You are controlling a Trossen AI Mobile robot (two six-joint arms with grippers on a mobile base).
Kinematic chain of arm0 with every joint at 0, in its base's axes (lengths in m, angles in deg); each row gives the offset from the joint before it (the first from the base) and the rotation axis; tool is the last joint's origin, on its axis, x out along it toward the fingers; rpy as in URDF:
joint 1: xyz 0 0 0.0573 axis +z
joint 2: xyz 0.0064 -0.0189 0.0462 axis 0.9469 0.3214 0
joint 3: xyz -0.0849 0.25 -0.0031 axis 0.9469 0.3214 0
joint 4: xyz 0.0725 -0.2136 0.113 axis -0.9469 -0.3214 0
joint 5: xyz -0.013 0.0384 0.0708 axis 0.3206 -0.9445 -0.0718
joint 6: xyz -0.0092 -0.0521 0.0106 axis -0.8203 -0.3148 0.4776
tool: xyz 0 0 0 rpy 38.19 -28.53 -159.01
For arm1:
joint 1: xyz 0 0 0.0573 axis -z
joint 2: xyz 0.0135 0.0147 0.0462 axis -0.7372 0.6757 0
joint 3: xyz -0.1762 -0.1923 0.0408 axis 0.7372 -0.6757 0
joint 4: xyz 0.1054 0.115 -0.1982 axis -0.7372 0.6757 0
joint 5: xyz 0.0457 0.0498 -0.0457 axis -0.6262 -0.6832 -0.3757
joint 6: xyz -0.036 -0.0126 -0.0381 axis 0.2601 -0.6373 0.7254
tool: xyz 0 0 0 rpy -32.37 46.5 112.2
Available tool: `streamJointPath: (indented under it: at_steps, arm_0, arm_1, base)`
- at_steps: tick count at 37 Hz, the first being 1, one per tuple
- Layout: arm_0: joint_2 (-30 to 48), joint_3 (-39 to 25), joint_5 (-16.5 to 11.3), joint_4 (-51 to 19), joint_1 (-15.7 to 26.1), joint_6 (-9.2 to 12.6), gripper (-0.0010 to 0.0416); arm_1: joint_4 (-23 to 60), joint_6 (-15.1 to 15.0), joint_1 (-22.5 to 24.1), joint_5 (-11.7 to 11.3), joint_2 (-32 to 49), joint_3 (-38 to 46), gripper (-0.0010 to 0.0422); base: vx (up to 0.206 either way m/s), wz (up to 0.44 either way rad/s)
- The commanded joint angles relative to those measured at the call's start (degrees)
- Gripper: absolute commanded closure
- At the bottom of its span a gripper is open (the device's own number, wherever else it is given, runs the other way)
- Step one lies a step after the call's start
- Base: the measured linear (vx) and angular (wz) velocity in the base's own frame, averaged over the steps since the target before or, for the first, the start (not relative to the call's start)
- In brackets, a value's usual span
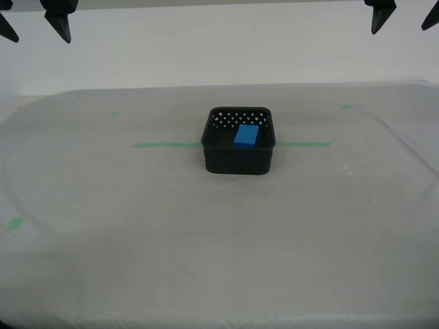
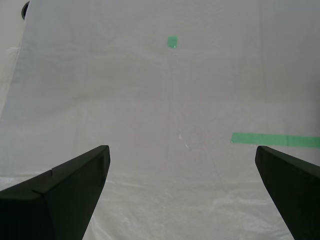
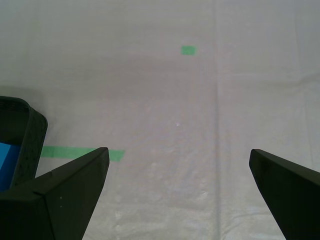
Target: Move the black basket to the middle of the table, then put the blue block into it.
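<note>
My first gripper (image 3: 180, 195) had two matte black, wedge-shaped fingers (image 3: 55, 200) tapering to blunt tips; my second gripper (image 2: 182, 192) looked alike, a faint seam crossing one finger (image 2: 50, 197).

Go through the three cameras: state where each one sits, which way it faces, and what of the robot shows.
Exterior view: off the robot, facing across the sheeted table at the perforated black basket holding the blue block; gripper tips hang along the top edge.
First wrist view: on my first gripper, jaws open, looking down at sheeting; shares basket, block and green tape line.
Second wrist view: on my second gripper, open, above bare sheeting and tape.
</note>
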Motion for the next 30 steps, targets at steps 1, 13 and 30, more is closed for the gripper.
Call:
streamJointPath:
  at_steps: [1,13,30]
  arm_0:
    - [0.0,0.0,0.0,0.0,0.0,0.0,0.0012]
    - [0.0,0.0,0.0,0.0,0.0,0.0,0.0012]
    - [0.0,0.0,0.0,0.0,0.0,0.0,0.0012]
  arm_1:
    - [0.0,-0.3,0.0,-0.1,0.0,0.0,0.0012]
    - [0.0,-0.3,0.0,-0.1,0.0,0.0,0.0012]
    - [0.0,-0.3,0.0,-0.1,0.0,0.0,0.0012]
  base:
    - [0.0,0.0]
    - [0.0,0.0]
    - [0.0,0.0]
